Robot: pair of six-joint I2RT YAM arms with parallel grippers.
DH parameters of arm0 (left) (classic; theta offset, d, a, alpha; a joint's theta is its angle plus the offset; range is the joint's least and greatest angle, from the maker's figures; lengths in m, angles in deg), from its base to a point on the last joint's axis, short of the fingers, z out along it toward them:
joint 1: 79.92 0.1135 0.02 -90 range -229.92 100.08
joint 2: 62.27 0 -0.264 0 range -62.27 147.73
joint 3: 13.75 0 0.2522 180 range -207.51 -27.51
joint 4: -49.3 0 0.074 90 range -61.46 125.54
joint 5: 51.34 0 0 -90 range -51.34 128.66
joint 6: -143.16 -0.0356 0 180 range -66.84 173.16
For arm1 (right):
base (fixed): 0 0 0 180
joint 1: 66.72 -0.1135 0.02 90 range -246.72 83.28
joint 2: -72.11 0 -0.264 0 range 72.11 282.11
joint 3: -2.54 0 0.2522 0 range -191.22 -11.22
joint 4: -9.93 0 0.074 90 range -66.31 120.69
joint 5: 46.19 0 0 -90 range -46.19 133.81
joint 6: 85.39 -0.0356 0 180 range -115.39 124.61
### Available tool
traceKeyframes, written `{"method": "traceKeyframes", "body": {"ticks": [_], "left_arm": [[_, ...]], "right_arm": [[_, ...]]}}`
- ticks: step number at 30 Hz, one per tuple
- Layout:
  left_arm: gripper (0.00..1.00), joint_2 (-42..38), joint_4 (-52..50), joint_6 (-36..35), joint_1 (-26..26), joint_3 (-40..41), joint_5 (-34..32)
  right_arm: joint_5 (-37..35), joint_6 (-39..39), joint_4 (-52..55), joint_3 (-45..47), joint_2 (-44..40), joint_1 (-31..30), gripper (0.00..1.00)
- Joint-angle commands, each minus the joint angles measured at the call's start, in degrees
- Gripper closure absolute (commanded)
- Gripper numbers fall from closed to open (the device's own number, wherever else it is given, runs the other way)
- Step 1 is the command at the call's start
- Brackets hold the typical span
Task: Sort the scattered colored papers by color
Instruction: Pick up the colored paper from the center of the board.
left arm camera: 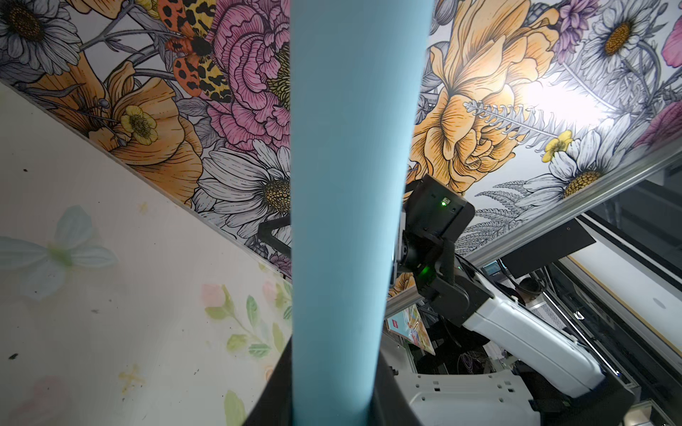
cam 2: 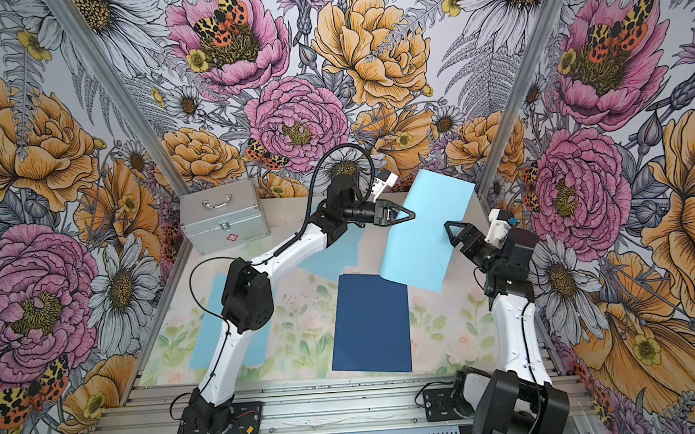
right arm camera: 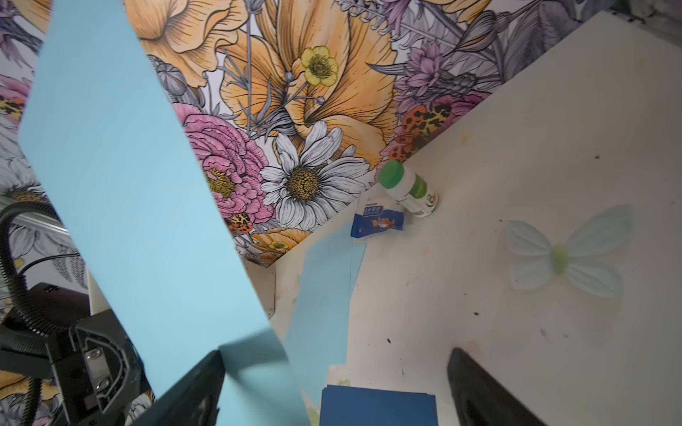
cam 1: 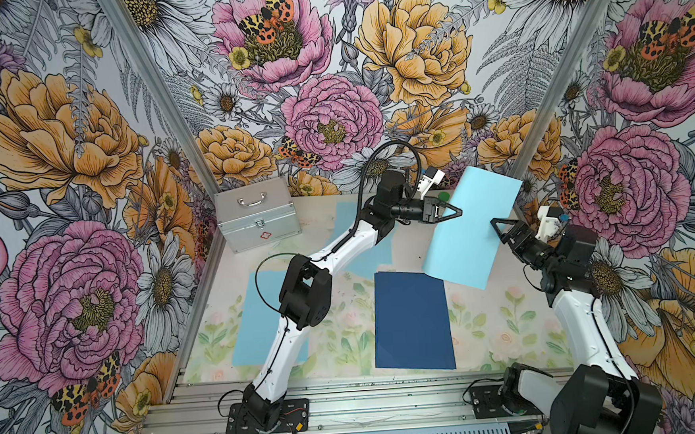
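Left wrist view: the dark fingers (left arm camera: pixel 271 394) sit close on either side of the light blue sheet (left arm camera: pixel 350 184), which rises straight out from between them; I judge the left gripper (cam 1: pixel 455 212) clamped on that sheet's edge. Right wrist view: the other fingers (right arm camera: pixel 192 391) stand wide apart with nothing pinched; the sheet's opposite edge passes just beside one of them, though I cannot tell whether it touches. In both top views the right gripper (cam 1: pixel 499 227) faces the left one across the sheet.

The sheet hangs in the air over the far right of the table (cam 1: pixel 510 332), bowed, its lower edge drooping over a far corner of the navy stack (cam 1: pixel 413 321). A second pale sheet (cam 1: pixel 247 323) lies flat under the left arm; a third pale sheet (cam 1: pixel 375 257) lies further back. A metal case (cam 1: pixel 257 217), a green-capped bottle (right arm camera: pixel 406 191) and a small packet (right arm camera: pixel 376 219) sit at the back.

The paper looks very light, thin and floppy, probably quick to crease and slick on the mat. An edge or corner is the place to pinch; support on two opposite edges should keep it from folding.
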Motion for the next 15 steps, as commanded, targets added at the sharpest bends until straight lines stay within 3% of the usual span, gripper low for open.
{"method": "traceKeyframes", "body": {"ticks": [1,4,7,11,15], "left_arm": [[0.75,-4.5,1.3,-2.9,1.3,3.2,3.2],[0.75,-5.1,1.2,-2.9,1.8,4.7,1.9],[0.75,-5.0,1.4,-2.6,2.0,4.6,1.3],[0.75,-4.8,1.5,-2.2,2.3,4.5,-0.2],[0.77,-5.0,2.5,-0.9,3.2,5.2,-1.7]], "right_arm": [[5.6,-3.0,-9.2,0.8,-2.2,-2.4,0.08],[7.0,-3.9,-10.5,0.5,-3.3,-5.2,0.12],[7.9,-4.2,-10.7,0.9,-3.5,-7.4,0.22],[7.3,-3.4,-8.8,1.2,-4.9,-8.3,0.45],[4.4,0.4,-2.1,0.1,-6.5,-8.5,0.48]]}}
